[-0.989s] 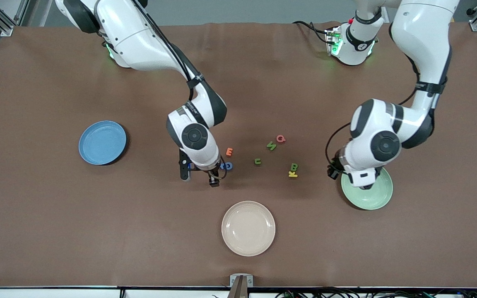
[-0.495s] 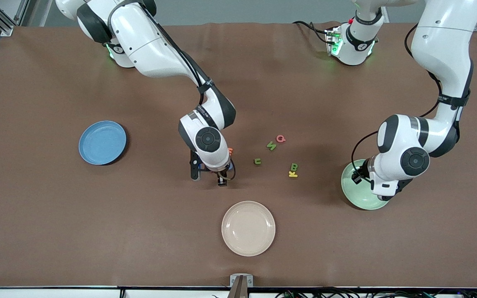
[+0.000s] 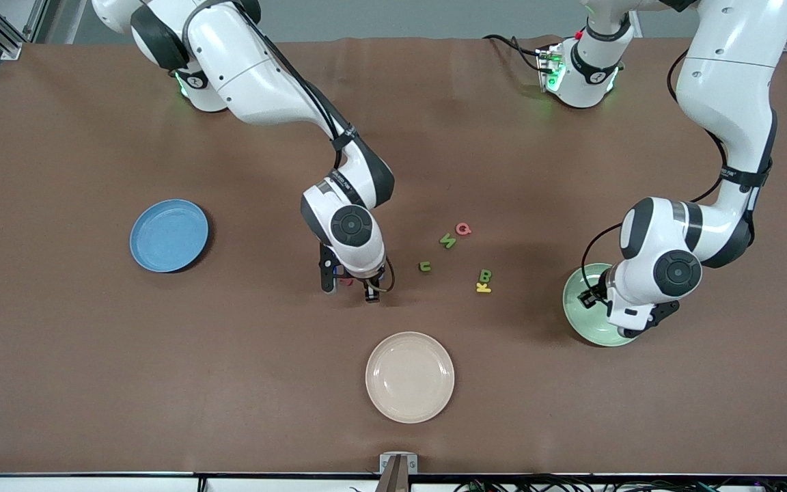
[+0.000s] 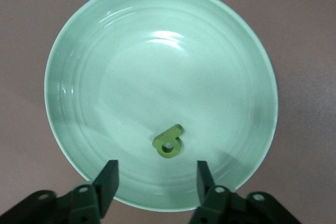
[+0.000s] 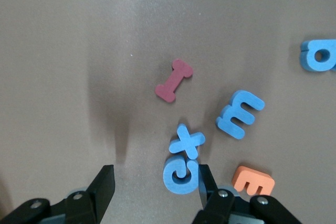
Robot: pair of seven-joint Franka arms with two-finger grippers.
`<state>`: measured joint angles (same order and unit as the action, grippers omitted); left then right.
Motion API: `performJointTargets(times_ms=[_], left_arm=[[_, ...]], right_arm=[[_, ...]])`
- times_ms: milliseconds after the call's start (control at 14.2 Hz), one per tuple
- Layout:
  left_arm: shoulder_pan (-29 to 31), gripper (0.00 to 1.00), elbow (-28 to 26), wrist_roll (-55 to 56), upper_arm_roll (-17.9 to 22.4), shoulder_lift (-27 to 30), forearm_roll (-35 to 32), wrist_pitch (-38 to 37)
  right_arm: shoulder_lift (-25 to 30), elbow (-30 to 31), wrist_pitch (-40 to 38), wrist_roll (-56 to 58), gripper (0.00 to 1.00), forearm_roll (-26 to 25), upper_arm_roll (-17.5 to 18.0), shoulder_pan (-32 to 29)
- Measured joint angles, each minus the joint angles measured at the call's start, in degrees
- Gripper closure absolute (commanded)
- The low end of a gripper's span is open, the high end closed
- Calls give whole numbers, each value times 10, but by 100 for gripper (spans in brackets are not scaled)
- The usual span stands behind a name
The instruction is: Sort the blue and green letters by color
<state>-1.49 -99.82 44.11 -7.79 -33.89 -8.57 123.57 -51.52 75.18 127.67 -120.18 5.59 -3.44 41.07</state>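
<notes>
1. Brown worktop (image 3: 93, 342) carries green letters (image 3: 447, 240) near its middle, and one green letter (image 4: 168, 143) is seen in the green plate (image 4: 84, 51).
2. Left gripper (image 4: 156, 182) is held spread over that plate.
3. Right gripper (image 5: 153, 186) is spread above blue letters (image 5: 239, 114).
</notes>
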Motion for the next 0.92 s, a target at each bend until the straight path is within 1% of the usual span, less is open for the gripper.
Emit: performJointTargets(times_ms=[141,283,495,636,848,919], left_arm=[[-1,0,4,0,-5,5,0,-1],[-4,0,4,13,-27,19,0,-4],[-13,1,3,107,-99,39,0,-13],[-33,3,2,155,-133,41,0,-13],[-70,5,-6,207,-140,39,0,-7],[-75,5,-9,221,-141,35,3,1]], right_arm=[[0,0,-1,0,27,0,0,2],[-2,0,-3,0,27,0,0,5],[-11,1,-4,0,28,0,0,9],[-16,1,-2,0,29,-1,0,10],[-15,0,-2,0,33,0,0,10],[-15,0,-2,0,38,0,0,10]])
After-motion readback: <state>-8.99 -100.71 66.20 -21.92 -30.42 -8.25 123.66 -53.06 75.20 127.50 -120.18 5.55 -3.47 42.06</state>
